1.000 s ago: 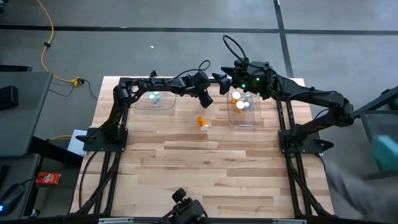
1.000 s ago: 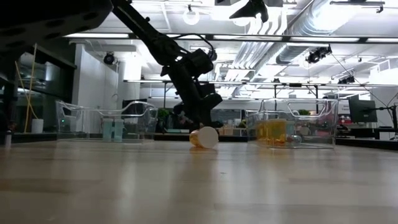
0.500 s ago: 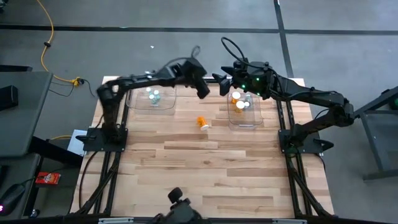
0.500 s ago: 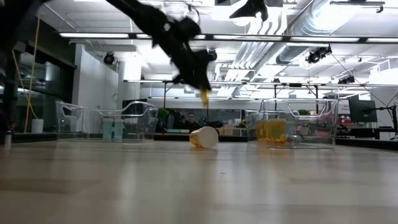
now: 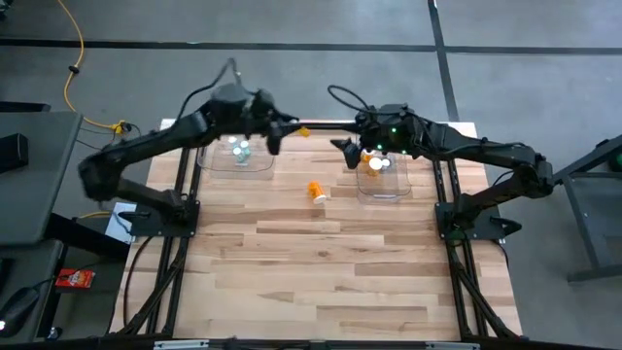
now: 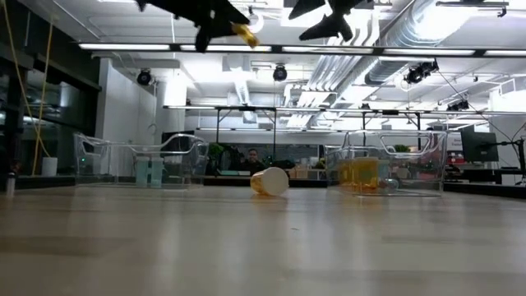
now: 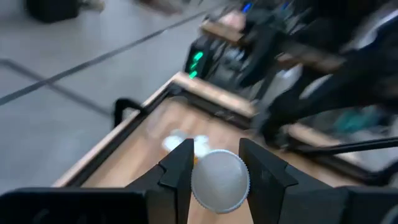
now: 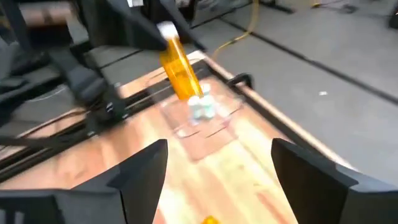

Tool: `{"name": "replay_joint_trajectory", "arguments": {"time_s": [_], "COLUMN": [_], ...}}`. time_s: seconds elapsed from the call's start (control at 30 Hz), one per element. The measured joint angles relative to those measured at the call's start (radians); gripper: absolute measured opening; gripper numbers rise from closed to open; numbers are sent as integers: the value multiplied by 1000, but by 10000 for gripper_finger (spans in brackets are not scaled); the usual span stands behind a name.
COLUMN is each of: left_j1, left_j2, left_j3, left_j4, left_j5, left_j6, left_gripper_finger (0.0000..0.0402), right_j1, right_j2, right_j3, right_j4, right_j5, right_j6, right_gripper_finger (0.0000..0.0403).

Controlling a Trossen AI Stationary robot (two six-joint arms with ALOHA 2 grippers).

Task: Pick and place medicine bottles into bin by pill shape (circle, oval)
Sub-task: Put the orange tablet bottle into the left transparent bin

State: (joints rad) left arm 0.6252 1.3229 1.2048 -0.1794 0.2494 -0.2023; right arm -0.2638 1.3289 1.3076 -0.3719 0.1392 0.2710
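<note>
The left arm had swung up and back since a second ago, from low beside the fallen bottle to high over the back of the counter, and it took an orange bottle with it. Nearest the low camera was the bare wooden counter, pale and smooth. Farther in, one orange bottle with a white cap lay on its side in the middle, between the two clear bins. Behind it on the left stood the left bin with a few pale bottles inside, and on the right the right bin with orange ones. Up in the air, the left hand was closed tight on the held bottle, gripping it near its white cap, above the back of the counter, between the two bins. The right hand hung close by over the right bin, wide open and holding nothing. The two hands were near each other, so they could bump. The held bottle stuck out sideways from the fingers, so it could slip, drop and roll away, or fall into the wrong bin. Past the counter was a big bright room with long ceiling lights and pipes.
</note>
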Motion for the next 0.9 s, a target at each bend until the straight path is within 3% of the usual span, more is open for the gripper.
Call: {"name": "replay_joint_trajectory", "arguments": {"time_s": [0.17, 0.3, 0.77, 0.9], "left_j1": [-38, -73, -90, -71], "left_j2": [-179, -244, -260, -259], "left_j3": [-233, -327, -338, -276], "left_j4": [227, 342, 364, 234], "left_j5": [54, 62, 55, 52], "left_j6": [-82, -123, -128, -79], "left_gripper_finger": [102, 102, 102, 102], "right_j1": [5, 5, 5, 2], "right_j2": [1, 1, 0, 0], "right_j3": [-113, -178, -185, -184], "right_j4": [148, 322, 366, 370], "right_j5": [-121, -196, -208, -197], "right_j6": [29, 57, 64, 64], "right_gripper_finger": [279, 279, 279, 279]}}
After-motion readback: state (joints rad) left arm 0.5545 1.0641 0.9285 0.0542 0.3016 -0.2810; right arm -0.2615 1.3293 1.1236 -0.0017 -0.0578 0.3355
